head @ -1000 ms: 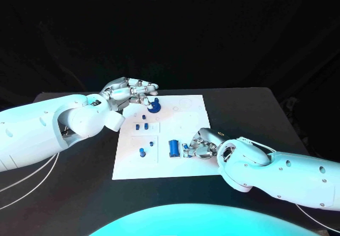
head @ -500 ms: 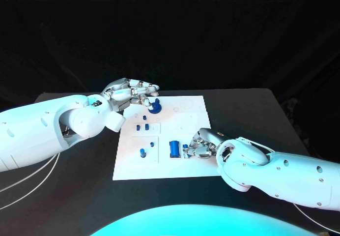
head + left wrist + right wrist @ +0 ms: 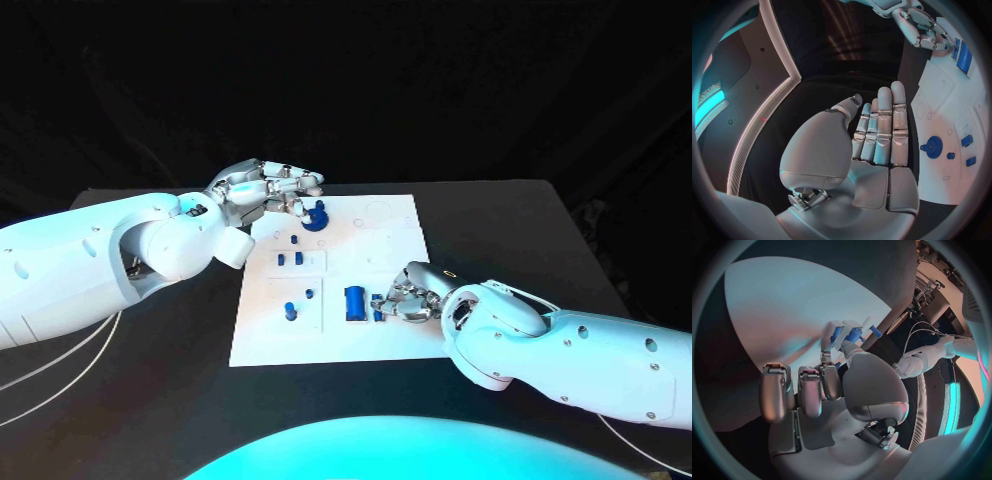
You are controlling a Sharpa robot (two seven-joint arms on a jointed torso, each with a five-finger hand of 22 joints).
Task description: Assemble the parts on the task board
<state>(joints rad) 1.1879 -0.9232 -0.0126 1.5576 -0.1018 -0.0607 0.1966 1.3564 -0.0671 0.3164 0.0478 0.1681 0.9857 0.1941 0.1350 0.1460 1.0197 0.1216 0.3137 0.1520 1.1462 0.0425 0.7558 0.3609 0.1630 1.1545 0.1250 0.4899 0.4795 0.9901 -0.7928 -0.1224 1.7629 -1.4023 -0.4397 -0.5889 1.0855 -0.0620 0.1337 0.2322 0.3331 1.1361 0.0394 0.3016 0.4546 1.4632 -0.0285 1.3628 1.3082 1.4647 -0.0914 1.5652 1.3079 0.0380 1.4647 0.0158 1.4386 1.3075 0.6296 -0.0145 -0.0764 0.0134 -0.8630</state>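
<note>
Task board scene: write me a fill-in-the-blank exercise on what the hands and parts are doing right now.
1. The left hand holds nothing; its fingers are stretched out ____.
2. The right hand pinches a small ____ part.
3. The blue gear sits on the task board near the ____ hand.
4. The task board is ____ in colour.

Missing words: straight; blue; left; white
</note>
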